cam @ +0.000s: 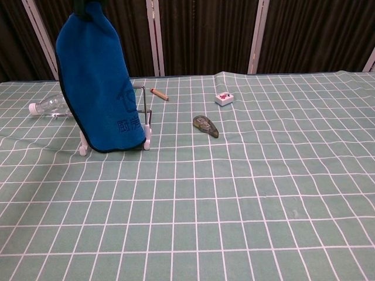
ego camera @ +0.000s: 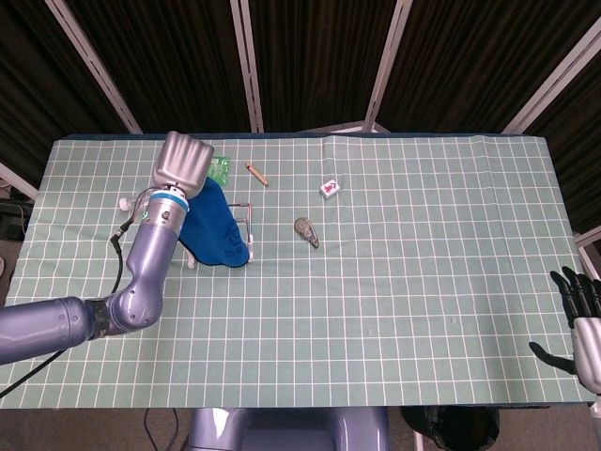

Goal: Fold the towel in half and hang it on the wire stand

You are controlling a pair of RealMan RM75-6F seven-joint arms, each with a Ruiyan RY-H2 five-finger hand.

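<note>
Left hand (ego camera: pixel 184 162) raised over the far left of the surface (ego camera: pixel 394 282), back turned to the head camera, fingers hidden beneath; gripping the towel (cam: pixel 99 88) by its top edge, as shown by the cloth hanging down from it. Out of the chest view except where the towel bunches at the top edge of the frame. Towel blue, doubled, hanging lengthwise, lower hem just above the gridded cloth, printed characters near the bottom. Draped in front of the stand (cam: pixel 145 117), covering most of it: one upright wire and a white foot showing at the towel's right edge, another white foot poking out at the lower left. Cannot tell whether the towel rests on the stand's bar or merely hangs against it.

Right hand (ego camera: pixel 575 319) at the near right edge of the surface, raised, dark fingers spread and holding nothing; seen in the head view only.

Clear bottle (cam: pixel 50 106) lying on its side just left of the towel, white cap pointing left. Green packet (ego camera: pixel 220 169) partly hidden by the left hand. Brown stick (cam: pixel 159 93) beyond the stand. Small white box (cam: pixel 223 98) with a red mark further right. Dark oval tape dispenser (cam: pixel 205 126) between stand and box, nearer the camera.
</note>
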